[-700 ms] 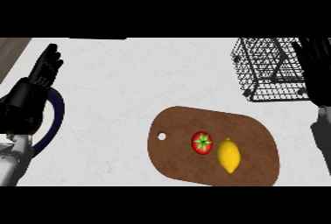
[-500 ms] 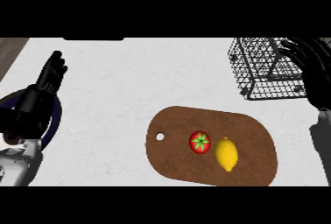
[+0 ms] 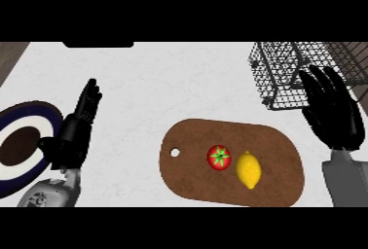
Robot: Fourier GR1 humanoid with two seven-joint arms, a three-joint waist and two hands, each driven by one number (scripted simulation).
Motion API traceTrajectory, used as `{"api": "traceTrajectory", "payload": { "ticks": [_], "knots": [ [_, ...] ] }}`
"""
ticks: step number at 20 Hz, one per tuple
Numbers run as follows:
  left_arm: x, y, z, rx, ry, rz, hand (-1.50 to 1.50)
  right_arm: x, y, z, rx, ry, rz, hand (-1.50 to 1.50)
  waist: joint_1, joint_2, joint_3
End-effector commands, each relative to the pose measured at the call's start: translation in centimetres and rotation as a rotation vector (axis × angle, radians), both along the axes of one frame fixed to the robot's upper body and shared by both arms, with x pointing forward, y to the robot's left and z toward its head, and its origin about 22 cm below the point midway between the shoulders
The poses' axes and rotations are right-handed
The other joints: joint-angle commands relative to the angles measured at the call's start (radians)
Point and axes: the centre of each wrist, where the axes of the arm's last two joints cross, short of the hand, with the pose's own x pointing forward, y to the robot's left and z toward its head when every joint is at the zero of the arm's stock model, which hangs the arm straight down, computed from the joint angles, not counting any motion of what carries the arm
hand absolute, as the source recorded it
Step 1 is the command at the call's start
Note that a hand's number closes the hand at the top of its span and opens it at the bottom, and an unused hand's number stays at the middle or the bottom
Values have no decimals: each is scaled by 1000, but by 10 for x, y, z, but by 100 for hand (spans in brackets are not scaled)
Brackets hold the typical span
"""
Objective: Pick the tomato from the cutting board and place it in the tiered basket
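Observation:
A red tomato (image 3: 219,157) with a green star-shaped top lies near the middle of the brown oval cutting board (image 3: 194,175). A yellow lemon (image 3: 249,169) lies just right of it, nearly touching. The black wire tiered basket (image 3: 287,73) stands at the back right of the counter. My right hand (image 3: 332,114) is open, fingers straight, above the board's right end and in front of the basket. It is well clear of the tomato. My left hand (image 3: 75,131) is open at the left, fingers pointing away, holding nothing.
A round plate (image 3: 13,127) with a dark blue rim, white ring and dark centre lies at the left edge, partly behind my left hand. A dark object (image 3: 99,44) sits at the counter's far edge. White counter lies between the board and my left hand.
My right hand has come more fully into view from the right and moved down-left in front of the basket. My left hand has shifted right and nearer, and the plate now shows more fully.

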Motion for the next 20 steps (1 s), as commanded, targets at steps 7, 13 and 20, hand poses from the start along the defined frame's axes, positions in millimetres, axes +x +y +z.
{"api": "traceTrajectory", "payload": {
  "ticks": [7,13,20],
  "knots": [
    [-8,-13,-20,-16,20,21,0,-65,-70,15,-423,-117,276,-150,-12,2,3],
    [-3,-14,-19,3,7,18,0,-59,-70,118,-1054,-208,263,-150,-9,0,-1],
    [-5,-26,-11,-18,17,17,0,-87,-10,167,-1490,-212,237,-150,12,1,0]
  ]
}}
